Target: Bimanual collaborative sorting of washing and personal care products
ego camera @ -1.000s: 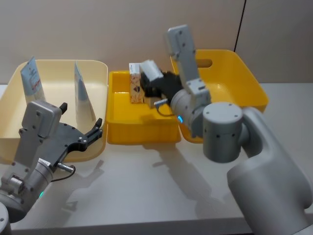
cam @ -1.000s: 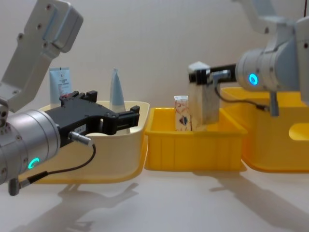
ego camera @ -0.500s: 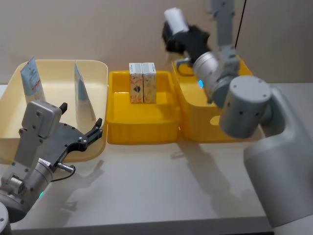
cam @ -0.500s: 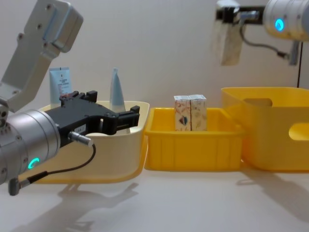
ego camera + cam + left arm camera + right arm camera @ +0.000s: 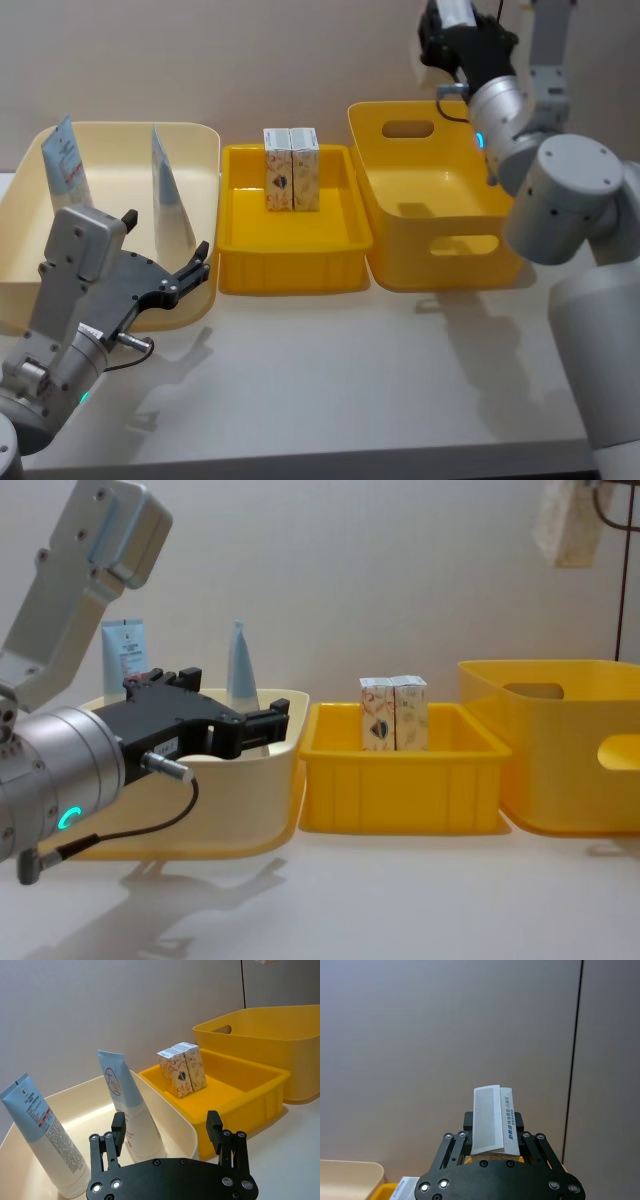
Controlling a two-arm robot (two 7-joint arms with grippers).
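Observation:
Two whitish cartons point(image 5: 291, 168) stand side by side at the back of the shallow yellow tray point(image 5: 290, 272). A third carton point(image 5: 568, 520) hangs high above the deep yellow bin point(image 5: 440, 205), and my right gripper point(image 5: 455, 25) is shut on that carton point(image 5: 492, 1120). Two pale blue tubes point(image 5: 65, 160) point(image 5: 168, 190) lean upright in the cream bin point(image 5: 130, 131). My left gripper point(image 5: 165, 235) is open with nothing between its fingers, hovering at the front of the cream bin, and in its own view the left gripper point(image 5: 166, 1122) faces the tubes point(image 5: 127, 1105).
The three containers stand in a row along the wall, with the cream bin point(image 5: 215, 810) on the left, the tray point(image 5: 400, 795) in the middle and the deep bin point(image 5: 560, 780) with handle cutouts on the right. Bare white table point(image 5: 330, 370) lies in front.
My right gripper has risen out of the shallow tray with a carton and swung to the right, high over the deep yellow bin. The left arm has not moved.

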